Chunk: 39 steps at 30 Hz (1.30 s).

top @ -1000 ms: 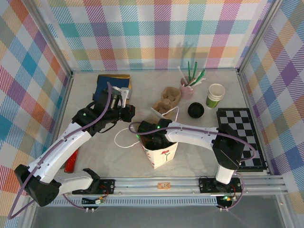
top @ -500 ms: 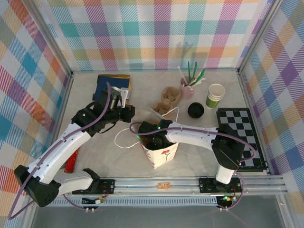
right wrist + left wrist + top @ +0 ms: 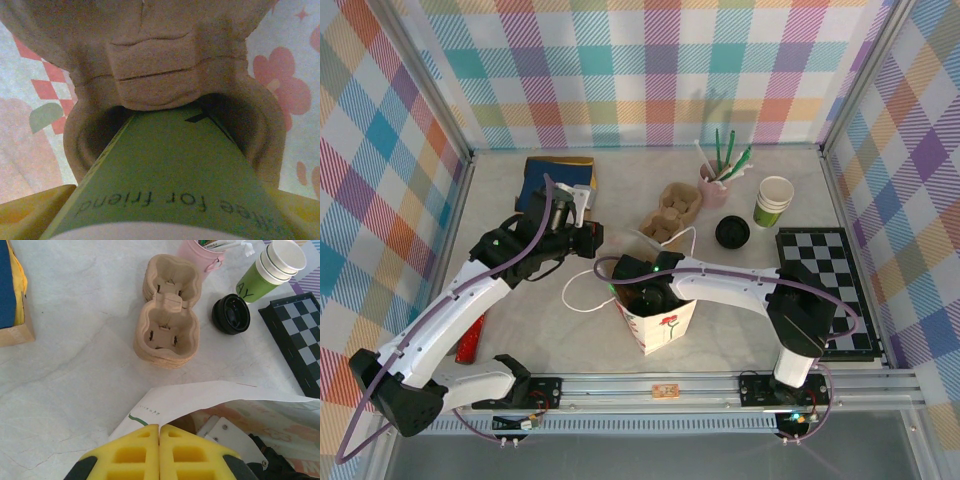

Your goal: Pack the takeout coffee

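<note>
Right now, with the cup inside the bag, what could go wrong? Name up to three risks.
1. The right gripper holds the green cup with its base in a pocket of the cardboard holder; released off-centre, it may tip.
2. A black lid lies out on the table; if this cup is open, it could spill.
3. The left gripper is shut beside the paper bag, grip unclear; the bag may drag when the right arm pulls out.
</note>
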Each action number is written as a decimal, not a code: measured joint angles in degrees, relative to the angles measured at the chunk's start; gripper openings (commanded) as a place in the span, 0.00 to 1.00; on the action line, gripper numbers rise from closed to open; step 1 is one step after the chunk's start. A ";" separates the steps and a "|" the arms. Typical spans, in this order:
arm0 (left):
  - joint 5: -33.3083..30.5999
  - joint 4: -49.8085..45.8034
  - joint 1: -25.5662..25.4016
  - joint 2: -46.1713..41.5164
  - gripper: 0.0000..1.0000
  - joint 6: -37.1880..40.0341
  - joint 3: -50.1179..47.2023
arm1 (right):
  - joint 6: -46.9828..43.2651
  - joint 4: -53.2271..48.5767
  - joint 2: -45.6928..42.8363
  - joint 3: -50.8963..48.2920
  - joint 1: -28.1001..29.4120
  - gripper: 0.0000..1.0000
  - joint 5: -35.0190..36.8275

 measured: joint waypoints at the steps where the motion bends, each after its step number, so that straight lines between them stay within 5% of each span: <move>1: 0.00 0.00 -0.02 0.00 0.07 0.00 0.00 | 0.00 0.02 -0.02 -0.04 -0.11 0.27 0.00; 16: 0.02 -0.02 0.00 -0.39 0.12 -0.02 -0.09 | 0.00 1.16 -0.57 -1.57 -0.31 0.27 -0.24; 39: 1.44 3.48 -0.02 -0.74 0.53 -1.07 -0.11 | -0.33 -0.33 2.16 0.33 -1.64 0.31 -3.04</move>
